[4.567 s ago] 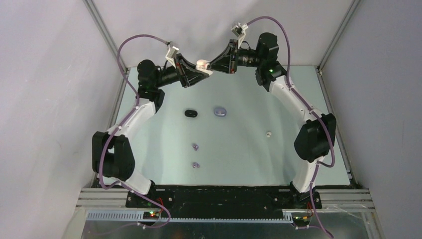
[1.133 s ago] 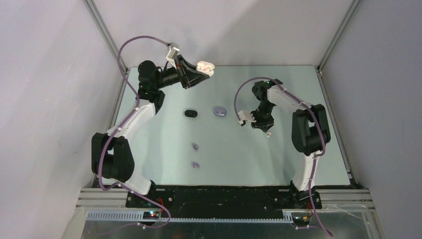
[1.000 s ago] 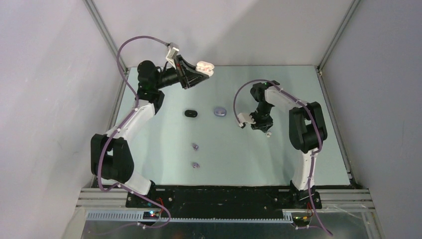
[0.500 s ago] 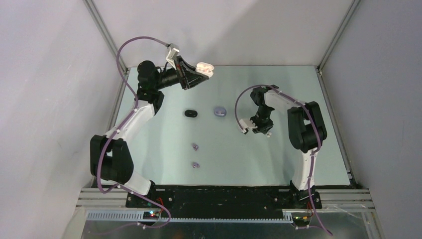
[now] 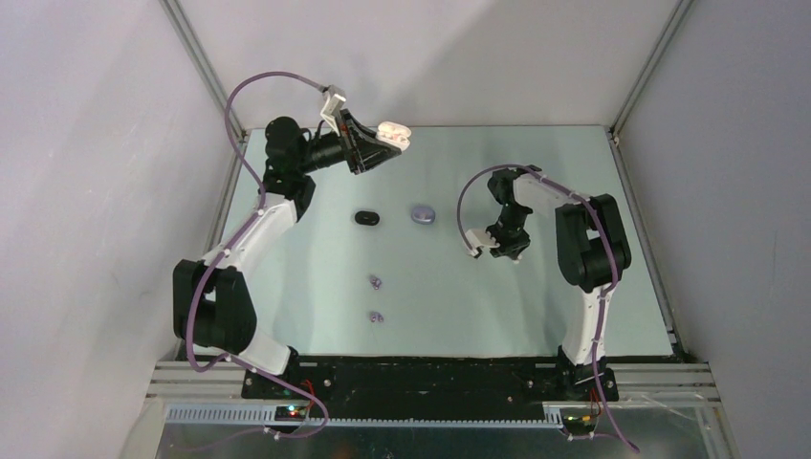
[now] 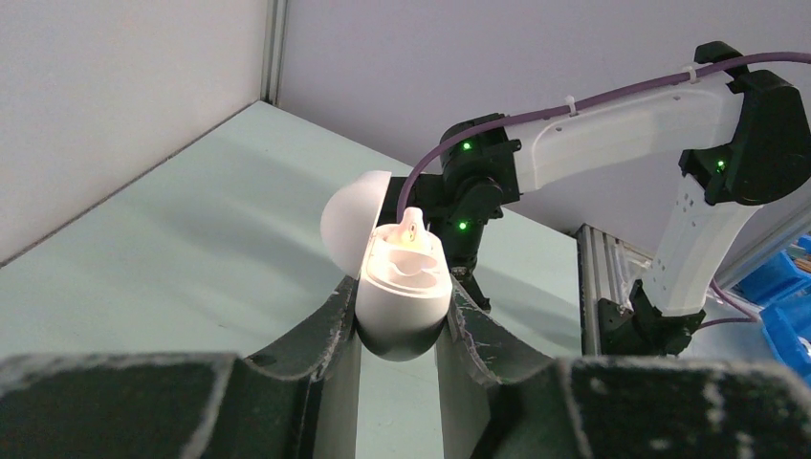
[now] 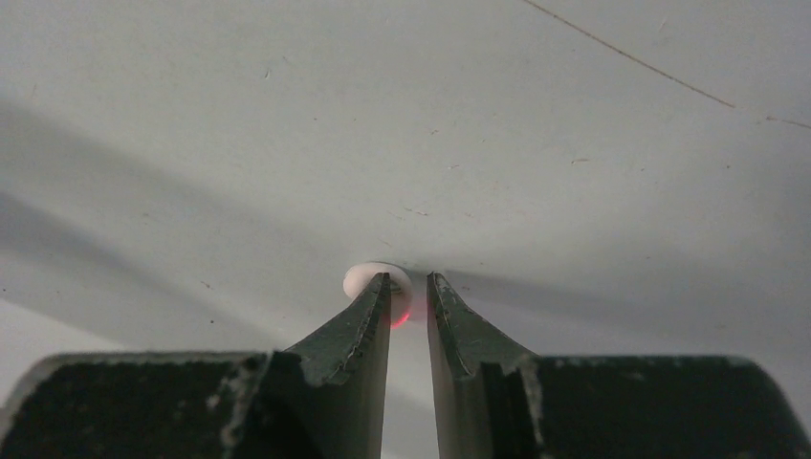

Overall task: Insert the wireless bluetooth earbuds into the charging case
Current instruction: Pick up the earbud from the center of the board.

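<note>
My left gripper (image 5: 381, 143) is raised at the back left, shut on an open white charging case (image 5: 393, 134). In the left wrist view the case (image 6: 403, 304) sits between the fingers of the left gripper (image 6: 402, 285), lid open, with one white-pink earbud (image 6: 411, 228) in it. My right gripper (image 5: 513, 252) points down at the table on the right. In the right wrist view the right gripper (image 7: 407, 279) has its jaws a narrow gap apart. A white-pink earbud (image 7: 361, 278) lies on the table at the tips, mostly behind the left finger.
A black case (image 5: 367, 218) and a lavender case (image 5: 423, 214) lie mid-table. Two lavender earbuds (image 5: 376, 282) (image 5: 376, 316) lie nearer the front. Frame posts stand at the back corners.
The right arm left the raised case and came down over the white-pink earbud on the table, edging nearer in the last second. The left gripper stays up holding the case.
</note>
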